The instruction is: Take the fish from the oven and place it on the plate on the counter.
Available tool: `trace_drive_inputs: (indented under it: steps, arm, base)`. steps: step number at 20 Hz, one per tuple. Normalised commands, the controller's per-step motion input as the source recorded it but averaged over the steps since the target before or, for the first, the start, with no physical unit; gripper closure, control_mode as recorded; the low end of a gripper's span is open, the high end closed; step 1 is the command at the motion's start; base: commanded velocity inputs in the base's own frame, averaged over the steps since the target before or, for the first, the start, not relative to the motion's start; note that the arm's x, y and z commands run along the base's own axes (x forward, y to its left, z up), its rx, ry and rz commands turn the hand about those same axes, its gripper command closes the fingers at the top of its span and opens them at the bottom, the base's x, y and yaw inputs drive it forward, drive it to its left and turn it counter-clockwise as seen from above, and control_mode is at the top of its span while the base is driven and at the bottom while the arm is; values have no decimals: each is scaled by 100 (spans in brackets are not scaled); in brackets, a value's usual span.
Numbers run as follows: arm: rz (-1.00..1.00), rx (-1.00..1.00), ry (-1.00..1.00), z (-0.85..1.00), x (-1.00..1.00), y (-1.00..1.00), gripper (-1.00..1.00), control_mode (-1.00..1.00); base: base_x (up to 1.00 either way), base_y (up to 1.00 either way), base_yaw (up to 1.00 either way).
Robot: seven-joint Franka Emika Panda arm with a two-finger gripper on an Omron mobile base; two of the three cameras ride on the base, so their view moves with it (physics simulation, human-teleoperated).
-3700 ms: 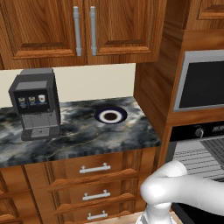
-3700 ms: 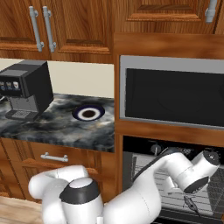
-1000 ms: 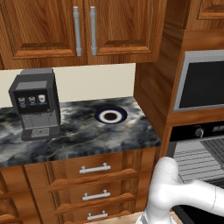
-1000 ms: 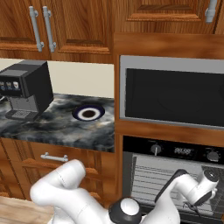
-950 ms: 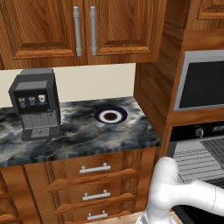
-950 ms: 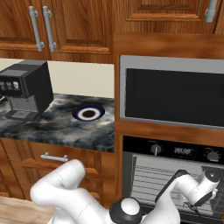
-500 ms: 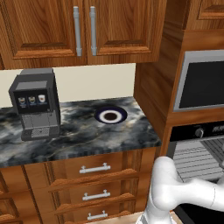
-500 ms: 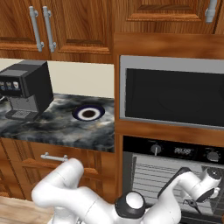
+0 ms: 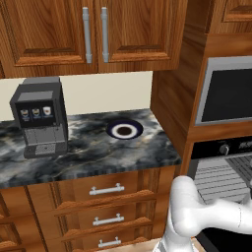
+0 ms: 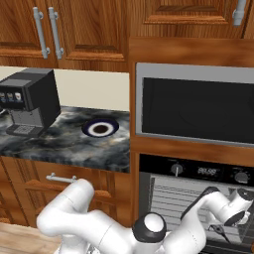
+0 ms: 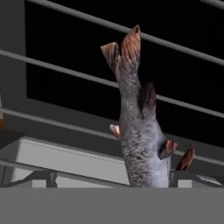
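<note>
Kitchen wall of brown wood cabinets, marble counter (image 9: 93, 155) left, built-in oven (image 10: 196, 198) right, arm reaching into the oven.

Gripper (image 10: 237, 219) sits low inside the oven cavity in the right base view, in front of the grey wire racks (image 10: 171, 196); jaws spread wide, the fish's body between them. Fish (image 11: 139, 131) is in the oven: grey body, reddish-brown tail and fins, lying across the rack wires (image 11: 65, 68) close ahead of the hand camera, tail toward the top of the hand view; its near end is cut off by the lower edge, so can't tell if the fingers touch it. Plate (image 9: 124, 130) (blue rim, white ring, dark centre) is on the counter near the oven-side cabinet wall, bare. Black coffee machine (image 9: 40, 115) stands at the counter's left, well apart from the plate. Silver-framed dark-glass appliance (image 10: 196, 104) sits above the oven.
</note>
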Motion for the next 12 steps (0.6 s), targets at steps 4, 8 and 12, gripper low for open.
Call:
trace_drive_inputs:
  steps: [4, 8, 12]
  arm:
    - [0, -1, 0, -11, -42, 9, -100, -100]
    - [0, 0, 0, 0, -41, 27, -100, -100]
    - [0, 0, 0, 0, -19, 36, -100, -100]
  base:
    - [0, 0, 0]
    - [0, 0, 0]
    - [0, 0, 0]
